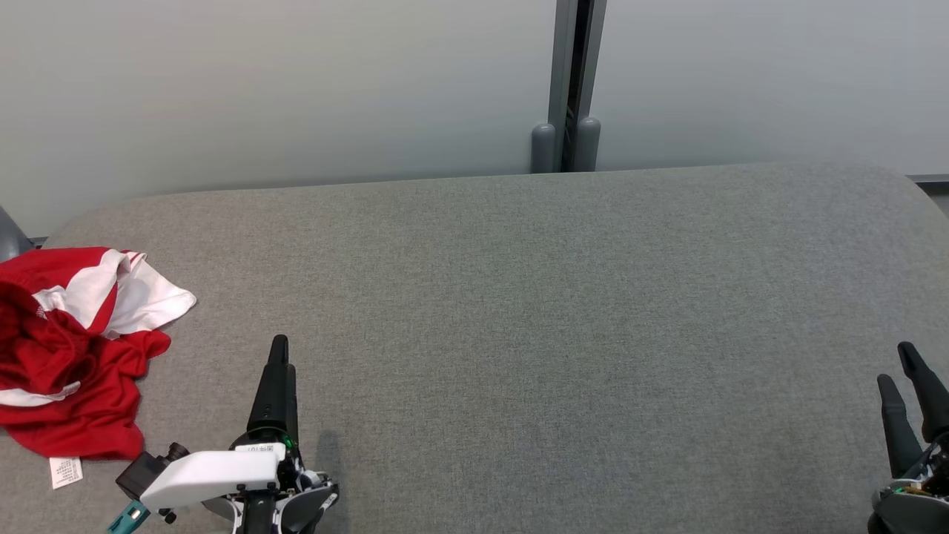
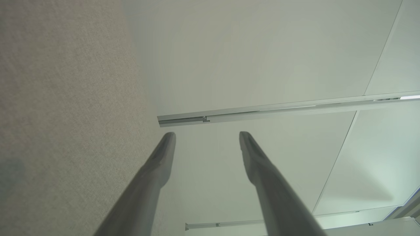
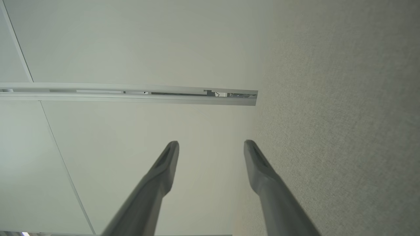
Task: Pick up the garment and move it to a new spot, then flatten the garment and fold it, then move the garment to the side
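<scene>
Head view: at the far left of the grey fabric-covered surface (image 1: pixel 519 311) we note the garment (image 1: pixel 74 356), red with white panels, crumpled in a loose heap and running off the left edge of the frame. A white care label (image 1: pixel 66 472) sticks out at its near edge and lies flat on the fabric. Just right of the heap, apart from the cloth, the left gripper (image 1: pixel 279 347) points away from us. We see it edge-on, so its two dark fingers overlap, and a white housing (image 1: pixel 211 475) sits on the wrist behind them. In the left wrist view those fingers (image 2: pixel 157 170) stand spread wide with nothing held between them. Grey fabric lies along that view's left side, with pale wall panels and a metal rail (image 2: pixel 279 109) beyond. Further right in the head view, behind the surface, a grey upright post (image 1: pixel 574 89) splits the pale wall (image 1: pixel 296 89). At the lower right corner the right gripper (image 1: pixel 898 365) rises from the bottom edge, well apart from the garment, both fingertips visible and parted. In the right wrist view its fingers (image 3: pixel 164 170) are likewise splayed wide and grip nothing, with the grey fabric on that view's right.
</scene>
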